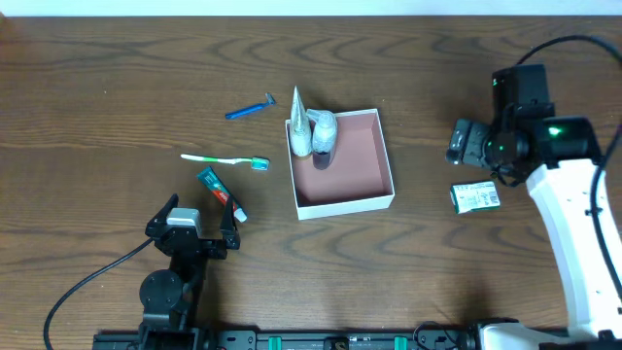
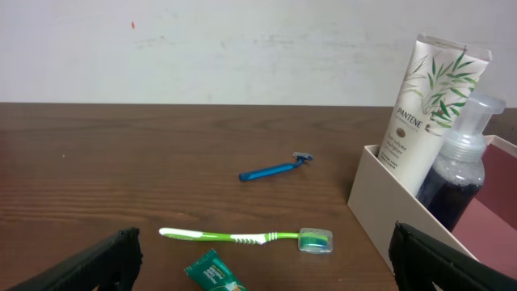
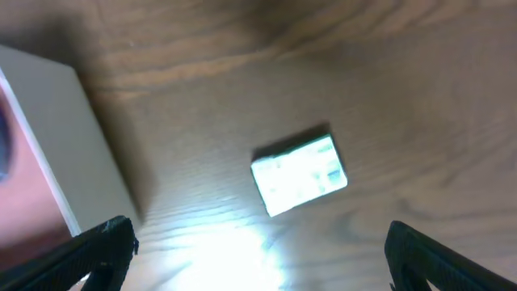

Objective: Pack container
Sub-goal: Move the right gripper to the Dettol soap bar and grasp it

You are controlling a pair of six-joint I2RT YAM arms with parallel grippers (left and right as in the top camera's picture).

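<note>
Container [image 1: 352, 160]: a shallow white-walled box with a reddish-brown floor, near the middle of the tabletop [image 1: 107, 68], between the two arms.
Inside the container: a white tube [image 2: 426, 105] and a clear pump bottle [image 2: 459, 171] of dark liquid stand together in one corner.
Tube label: reads "PANTENE", with green bamboo leaves printed above it.
Razor [image 2: 276, 170]: blue, lying beyond the toothbrush; no writing legible.
Toothbrush [image 2: 242, 237]: green and white, lying left of the container.
Toothpaste tube [image 1: 222, 193]: green, with print too small to read.
Small box [image 3: 300, 174]: green and white, right of the container and apart from it; its label is blurred.
Left end effector [image 1: 195, 224]: fingers spread wide, holding nothing, near the toothpaste tube.
Right end effector [image 3: 266, 255]: fingers spread wide, holding nothing, above the small box.
</note>
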